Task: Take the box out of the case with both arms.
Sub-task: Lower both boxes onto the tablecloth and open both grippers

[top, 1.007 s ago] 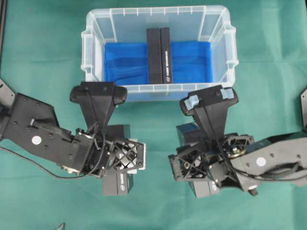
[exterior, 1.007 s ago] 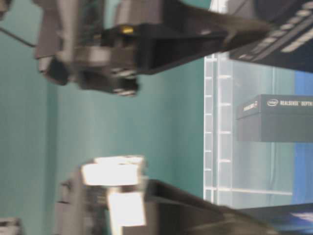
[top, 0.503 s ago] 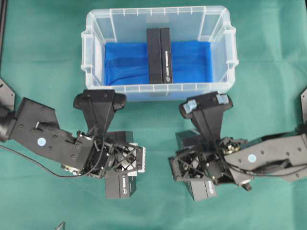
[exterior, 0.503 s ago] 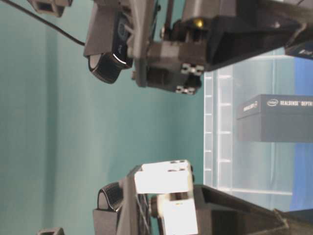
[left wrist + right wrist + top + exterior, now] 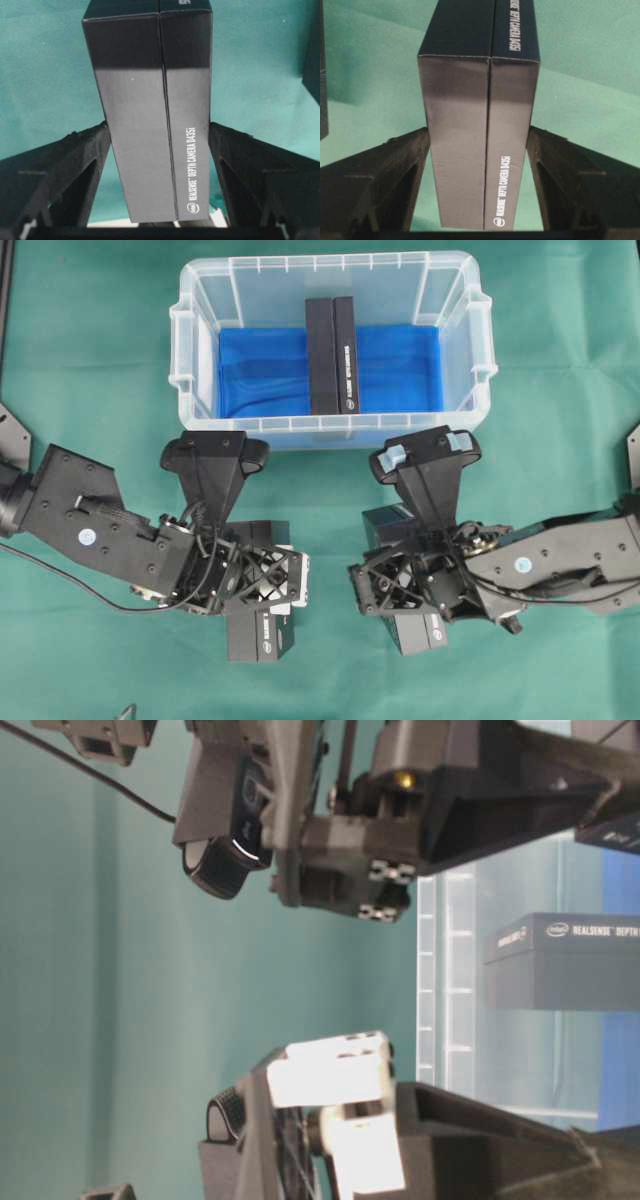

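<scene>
- Standing inside the case point(image 5: 330, 262), on the blue sheet point(image 5: 260, 370), is the remaining black box point(image 5: 331, 355); it sits midway between the side walls and clear of both
- Long axis of that box: runs from the near wall to the far wall, so its long flat sides face left and right, one toward each arm
- Bearing from the fingers: ahead of both grippers, beyond the near wall and between them; neither arm looks nearer
- Left gripper point(image 5: 159, 127): fingers clamped on the sides of a second box point(image 5: 140, 165), out on the green table point(image 5: 90, 360)
- Right gripper point(image 5: 478, 131): fingers flank a third box point(image 5: 462, 165), also outside the case; pressing or just released, I cannot tell
- Judgement: both grippers must let go and clear the near rim before they can reach the box in the case
- Change since a second ago: both grippers and the outside boxes have drawn back from the near wall; case and its box unmoved
</scene>
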Available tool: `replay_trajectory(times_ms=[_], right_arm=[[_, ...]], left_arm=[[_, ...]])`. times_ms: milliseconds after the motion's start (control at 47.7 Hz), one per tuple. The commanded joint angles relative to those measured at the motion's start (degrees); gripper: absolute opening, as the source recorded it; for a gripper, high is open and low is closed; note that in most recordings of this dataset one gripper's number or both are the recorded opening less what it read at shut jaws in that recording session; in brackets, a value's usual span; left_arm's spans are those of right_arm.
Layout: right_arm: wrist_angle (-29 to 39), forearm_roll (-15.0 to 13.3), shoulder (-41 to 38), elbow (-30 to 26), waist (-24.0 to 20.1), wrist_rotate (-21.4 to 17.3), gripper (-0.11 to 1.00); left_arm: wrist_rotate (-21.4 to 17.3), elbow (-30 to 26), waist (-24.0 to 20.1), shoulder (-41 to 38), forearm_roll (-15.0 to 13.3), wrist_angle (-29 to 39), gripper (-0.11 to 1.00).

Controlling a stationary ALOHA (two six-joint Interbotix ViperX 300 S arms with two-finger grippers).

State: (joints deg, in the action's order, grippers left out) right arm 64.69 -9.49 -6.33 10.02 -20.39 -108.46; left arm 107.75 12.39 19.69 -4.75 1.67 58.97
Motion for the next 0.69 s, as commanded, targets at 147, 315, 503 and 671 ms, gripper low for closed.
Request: replay_trajectory(times_ms=[147,315,503,671], right_arm=[[-0.09,-0.26,1.32,-1.14,-0.18,0.18,0.91],[-0.09,-0.35,1.32,-1.14,-0.18,0.18,0.9],[0.18,-0.44,1.67,-1.23,-0.18,0.09,0.9],[1.23,-0.44,2.37,-1.67,-0.09,0.09,0.9]], left_arm=[[0.0,-0.35,0.35,1.49,-0.09,-0.35,0.64],[0.0,-0.53,0.53,1.49,0.0,-0.09,0.89],[0.0,-0.62,0.44,1.58,0.0,0.09,0.84],[0.09,-1.32,0.18,1.58,0.18,0.62,0.84]])
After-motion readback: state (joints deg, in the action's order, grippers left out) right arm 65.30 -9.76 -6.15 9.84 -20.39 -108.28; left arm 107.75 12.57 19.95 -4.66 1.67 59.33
